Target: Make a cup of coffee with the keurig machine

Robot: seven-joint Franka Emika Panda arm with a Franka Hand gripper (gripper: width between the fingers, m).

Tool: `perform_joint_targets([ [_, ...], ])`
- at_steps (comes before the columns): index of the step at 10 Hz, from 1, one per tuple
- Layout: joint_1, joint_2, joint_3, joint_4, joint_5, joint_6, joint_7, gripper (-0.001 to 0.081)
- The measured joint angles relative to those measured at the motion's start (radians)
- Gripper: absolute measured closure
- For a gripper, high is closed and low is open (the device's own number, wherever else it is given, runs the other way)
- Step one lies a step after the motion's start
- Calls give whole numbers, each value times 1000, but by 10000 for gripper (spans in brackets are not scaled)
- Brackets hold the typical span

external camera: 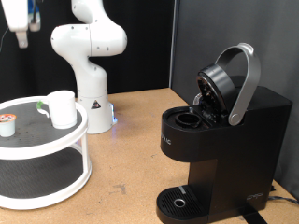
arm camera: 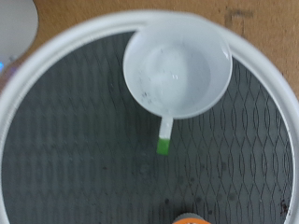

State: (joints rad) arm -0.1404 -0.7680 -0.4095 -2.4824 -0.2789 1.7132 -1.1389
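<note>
Tabletop: wooden, black backdrop.
keurig machine (external camera: 217,140): lid raised, chamber empty.
cup (external camera: 62,108): on the tiered stand (external camera: 56,140), away from the machine.
gripper (external camera: 21,35): above the stand; finger state cannot be told.

The cup (external camera: 62,108) and a pod (external camera: 7,124) are set on a tiered stand (external camera: 47,177), placed at the exterior view's left of the keurig machine (external camera: 224,140).

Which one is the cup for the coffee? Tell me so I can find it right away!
Look at the round white two-level stand on the exterior view's left, away from the black keurig machine with its lid up. On its dark top shelf stands the cup, plain, white and open-topped. It is far taller than the tiny white pod with the reddish-brown top beside it.
</note>
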Motion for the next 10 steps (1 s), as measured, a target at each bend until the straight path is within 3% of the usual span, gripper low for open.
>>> perform_joint_targets([
  [3, -9, 29, -32, -94, -55, 163, 13, 4],
  [6, -8, 29, -50, -102, -52, 184, -25, 4],
  [10, -9, 80, -108, -162, -91, 332, -36, 4],
])
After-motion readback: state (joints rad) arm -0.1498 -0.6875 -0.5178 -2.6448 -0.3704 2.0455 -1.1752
